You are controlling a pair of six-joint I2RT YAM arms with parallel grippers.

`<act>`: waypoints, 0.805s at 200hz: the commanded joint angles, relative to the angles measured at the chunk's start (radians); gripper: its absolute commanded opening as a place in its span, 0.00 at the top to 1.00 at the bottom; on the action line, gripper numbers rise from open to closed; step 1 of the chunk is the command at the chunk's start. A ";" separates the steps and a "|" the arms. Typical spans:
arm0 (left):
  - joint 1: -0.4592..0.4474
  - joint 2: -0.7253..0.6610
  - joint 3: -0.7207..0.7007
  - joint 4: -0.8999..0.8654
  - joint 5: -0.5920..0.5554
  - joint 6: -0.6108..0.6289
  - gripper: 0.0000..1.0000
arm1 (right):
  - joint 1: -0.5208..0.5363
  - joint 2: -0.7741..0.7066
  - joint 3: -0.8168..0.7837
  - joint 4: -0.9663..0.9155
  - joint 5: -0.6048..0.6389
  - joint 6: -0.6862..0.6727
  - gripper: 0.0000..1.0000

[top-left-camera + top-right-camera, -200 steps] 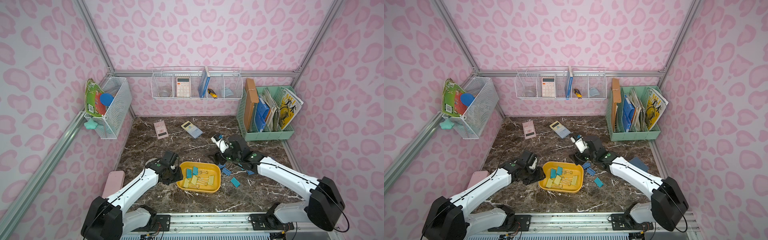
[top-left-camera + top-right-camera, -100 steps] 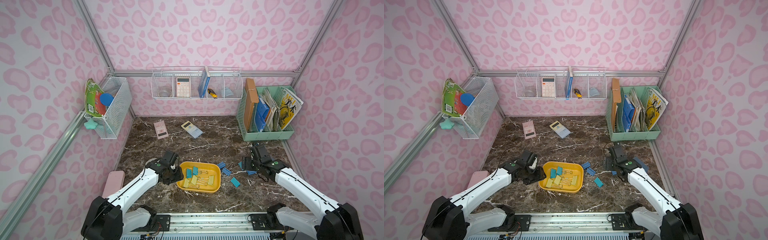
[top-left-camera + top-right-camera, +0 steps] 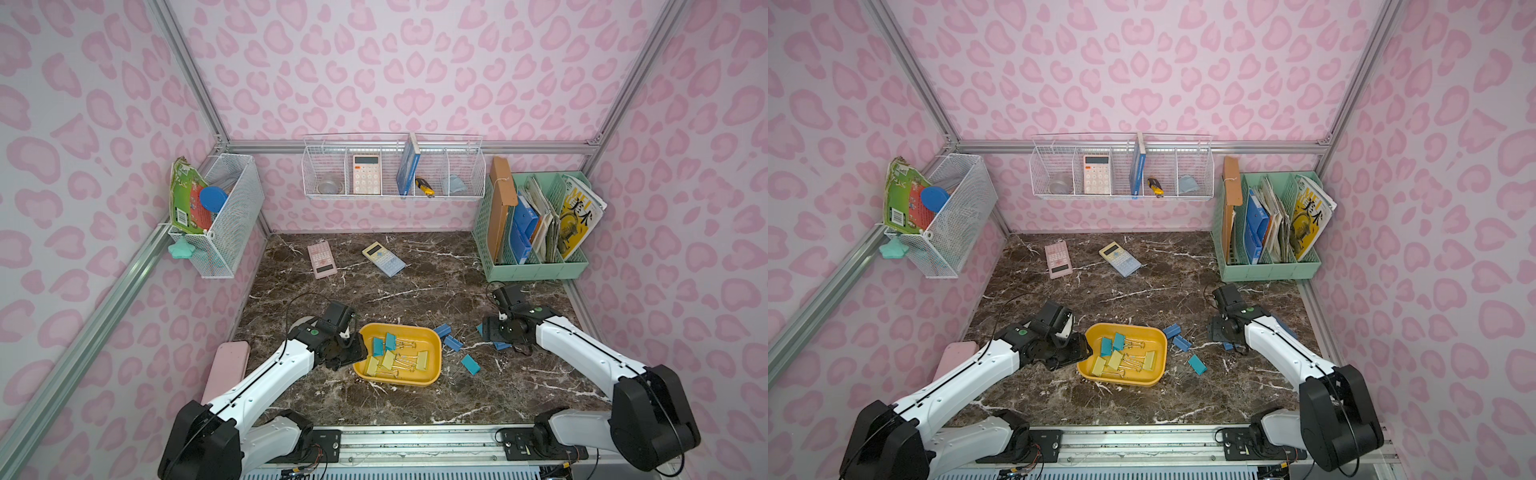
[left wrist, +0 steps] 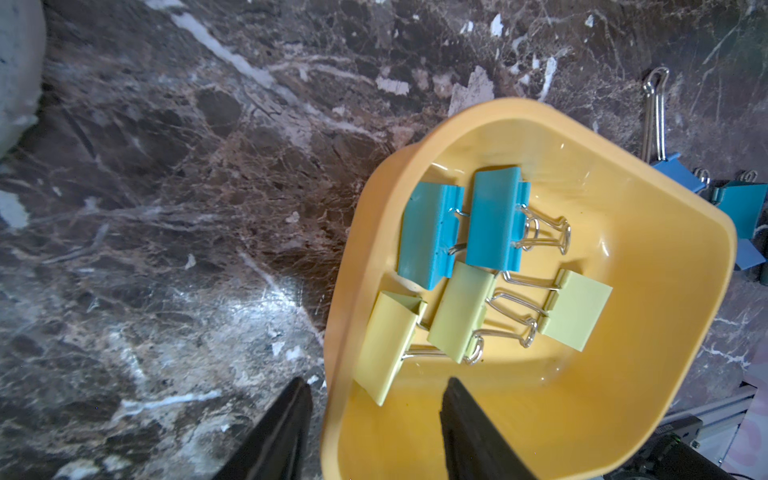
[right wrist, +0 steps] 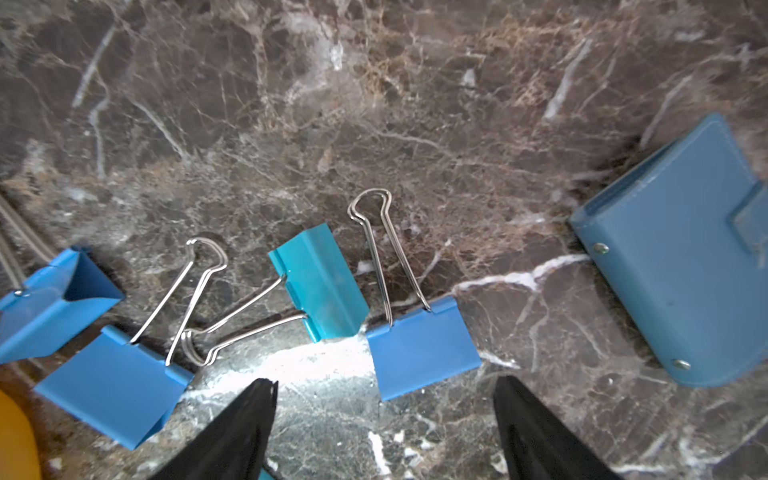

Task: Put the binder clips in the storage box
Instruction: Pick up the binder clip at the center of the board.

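The yellow-orange storage box (image 3: 399,326) (image 3: 1125,326) sits at the front middle of the marble table. Several pale yellow (image 4: 457,316) and teal binder clips (image 4: 494,220) lie inside it. My left gripper (image 3: 353,353) (image 4: 378,382) is open, one finger outside the box's left wall and one inside, both apart from the wall. Three loose clips (image 3: 453,343) lie just right of the box. My right gripper (image 3: 505,338) (image 5: 385,381) hangs open over more clips, a dark blue one (image 5: 422,353) between its fingertips and a teal one (image 5: 320,282) beyond.
A slate-blue block (image 5: 681,257) lies beside the right gripper. A pink calculator (image 3: 321,259) and a blue calculator (image 3: 383,258) lie at the back. The mint file organizer (image 3: 536,266) stands back right, and a pink case (image 3: 226,370) lies at the front left edge.
My right arm swung from behind the box out to the right and came down over the loose blue clips. The left arm stayed at the box.
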State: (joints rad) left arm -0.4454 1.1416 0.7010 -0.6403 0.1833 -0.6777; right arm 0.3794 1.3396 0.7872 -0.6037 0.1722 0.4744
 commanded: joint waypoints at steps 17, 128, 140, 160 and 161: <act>0.001 -0.003 0.000 0.017 0.016 0.013 0.45 | -0.004 -0.011 0.021 0.011 0.003 0.044 0.12; 0.001 0.000 -0.001 0.028 0.029 0.013 0.45 | 0.064 -0.120 -0.159 0.236 -0.281 0.335 0.16; 0.001 0.001 -0.003 0.027 0.029 0.013 0.45 | 0.060 -0.114 -0.166 0.259 -0.291 0.342 0.16; 0.001 0.001 -0.005 0.027 0.027 0.013 0.45 | 0.058 -0.086 -0.161 0.279 -0.299 0.345 0.16; 0.001 0.001 -0.005 0.027 0.027 0.013 0.45 | 0.057 -0.085 -0.161 0.282 -0.299 0.345 0.16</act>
State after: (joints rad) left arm -0.4454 1.1454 0.6983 -0.6151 0.2035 -0.6769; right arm 0.4393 1.2339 0.6239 -0.3908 -0.1009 0.7887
